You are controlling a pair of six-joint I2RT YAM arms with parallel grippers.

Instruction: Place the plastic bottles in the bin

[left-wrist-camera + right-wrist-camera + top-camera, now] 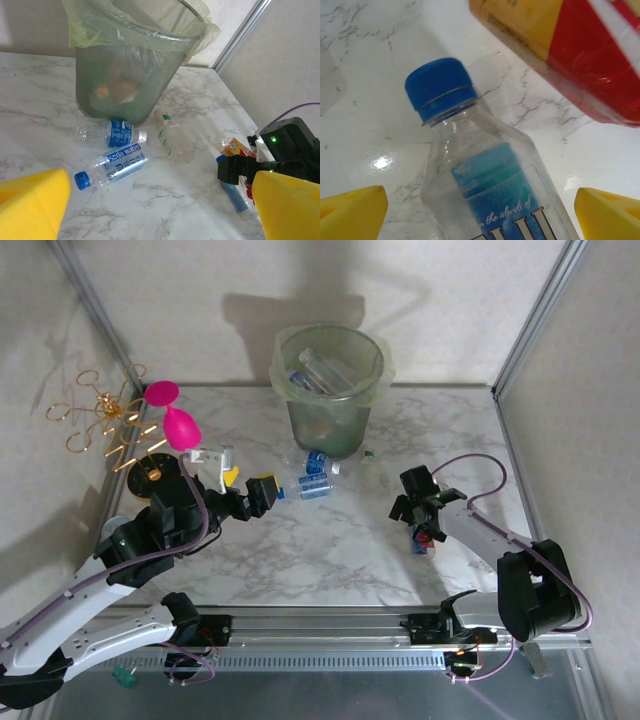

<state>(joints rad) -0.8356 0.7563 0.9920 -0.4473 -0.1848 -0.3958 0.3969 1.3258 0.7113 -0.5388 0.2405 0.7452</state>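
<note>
The bin [330, 390], a pale-green bucket with a liner bag, stands at the back of the table with bottles inside. Two blue-labelled bottles [315, 478] lie at its base. In the left wrist view these are a soda water bottle [112, 164] and a second one [112, 134], with a clear green-labelled bottle [172, 142] beside them. My right gripper [418, 515] hangs open over a clear blue-capped bottle [485, 185], which lies between its yellow pads [355, 212] with a gap on each side. A red-and-yellow labelled bottle [570, 55] lies next to it. My left gripper [250, 483] is open and holds nothing.
A pink wine glass on a gold wire rack stands at the back left, close behind my left arm. Metal frame posts [530, 320] and white walls enclose the table. The marble top [320, 550] between the two grippers has bottles on it.
</note>
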